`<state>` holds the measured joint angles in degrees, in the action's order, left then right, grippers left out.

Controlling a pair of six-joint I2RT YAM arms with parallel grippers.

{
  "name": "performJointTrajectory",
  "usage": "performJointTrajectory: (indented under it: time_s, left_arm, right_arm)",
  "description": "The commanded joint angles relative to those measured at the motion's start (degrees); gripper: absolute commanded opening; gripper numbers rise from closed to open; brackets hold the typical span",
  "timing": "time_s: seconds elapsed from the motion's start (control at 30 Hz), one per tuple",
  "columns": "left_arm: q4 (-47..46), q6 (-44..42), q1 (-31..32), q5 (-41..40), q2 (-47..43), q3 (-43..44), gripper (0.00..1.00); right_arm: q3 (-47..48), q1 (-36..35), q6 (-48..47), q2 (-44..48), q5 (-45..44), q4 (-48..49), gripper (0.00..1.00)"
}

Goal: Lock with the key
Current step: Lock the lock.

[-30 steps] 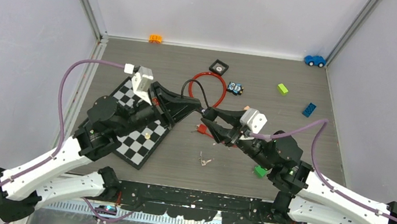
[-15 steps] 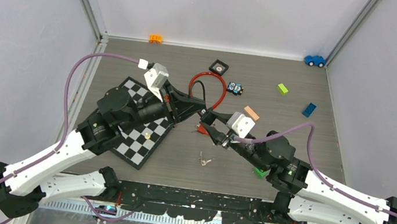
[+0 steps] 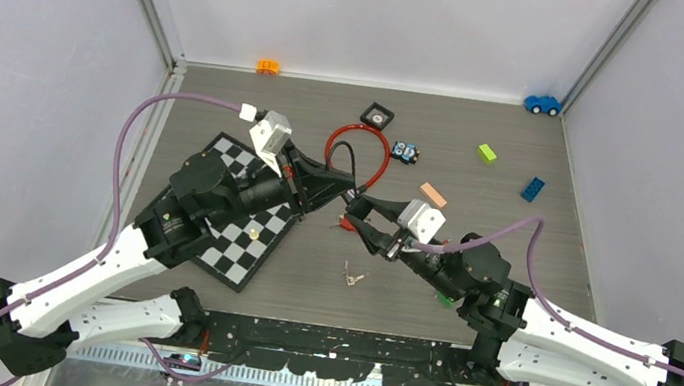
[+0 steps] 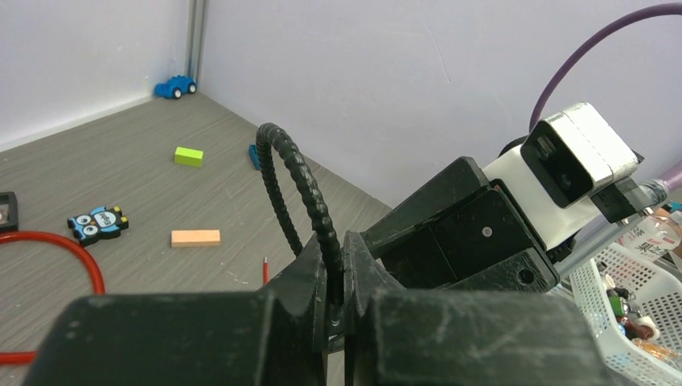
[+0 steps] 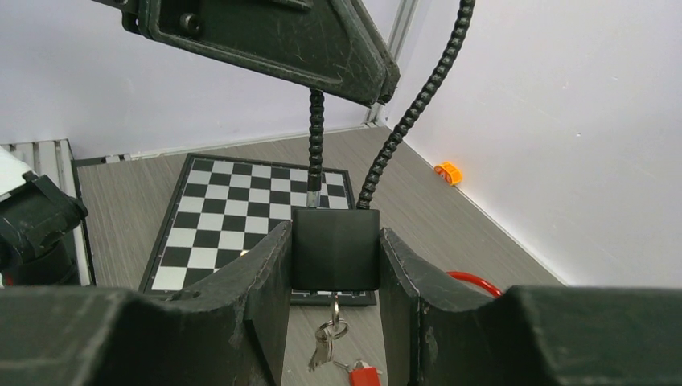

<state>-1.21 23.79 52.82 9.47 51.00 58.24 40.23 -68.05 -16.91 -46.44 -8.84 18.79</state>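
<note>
The black square lock body (image 5: pixel 334 249) is held above the grey wood-grain bench (image 3: pixel 526 148), near its middle, clamped between the two fingers (image 5: pixel 257 277) of the right pincer (image 5: pixel 334 265), which press on its left and right faces. In the top view the right pincer (image 3: pixel 357 213) is seen just beside the left pincer (image 3: pixel 348 192). A small silver bunch of keys (image 5: pixel 326 342) is seen hanging on a ring from the underside of the lock body, with a red tag (image 5: pixel 362 375) lying on the bench beneath it.

A black ribbed cable (image 5: pixel 410 104) rises from the top of the lock body. In the left wrist view the left pincer (image 4: pixel 336 277) is closed together on the black ribbed cable (image 4: pixel 293 173), which arches up out of the narrow slot between its fingers.

A black-and-white chequered board (image 3: pixel 231 238) lies on the bench under the left arm. A red cable loop (image 3: pixel 381 158) rests beyond the pincers, and a second loose pair of keys (image 3: pixel 352 277) lies nearer the arm bases. A flat peach block (image 3: pixel 434 194) and a lime green brick (image 3: pixel 487 153) lie further right.
</note>
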Motion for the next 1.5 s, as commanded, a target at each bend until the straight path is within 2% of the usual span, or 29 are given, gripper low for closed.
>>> performJointTrajectory:
  time_s: [0.0, 0.43, 0.73, 0.9, 1.1, 1.23, 1.47]
  left_arm:
    - [3.8, 0.0, 0.3, 1.3, 2.6, -2.4, 0.00]
    - [2.8, 2.7, 0.3, 5.4, 4.4, -4.6, 0.00]
    - [1.9, 3.4, 0.3, 7.7, 6.4, -4.0, 0.00]
    - [1.9, 3.0, 0.3, 8.0, 5.9, -3.3, 0.13]
    - [2.9, 2.7, 0.3, 7.1, 4.5, -3.1, 0.18]
    - [2.8, 2.6, 0.3, 7.1, 3.9, -3.0, 0.35]
    - [1.9, 2.8, 0.3, 7.7, 3.4, -2.6, 0.58]
  right_arm:
    - [1.1, -1.7, 2.7, 2.3, 5.8, 18.2, 0.01]
    - [-1.3, -1.7, 4.9, 4.1, 0.9, 25.9, 0.01]
    - [-0.9, -1.7, 4.0, 3.4, 1.2, 23.5, 0.01]
    - [-1.1, -1.7, 3.0, 3.7, 0.3, 22.5, 0.01]
    - [-1.9, -1.7, 2.3, 4.3, -0.6, 21.6, 0.01]
    - [-2.1, -1.7, 2.2, 4.5, -0.9, 21.6, 0.01]
    - [-2.5, -1.7, 2.0, 4.7, -1.5, 21.4, 0.01]
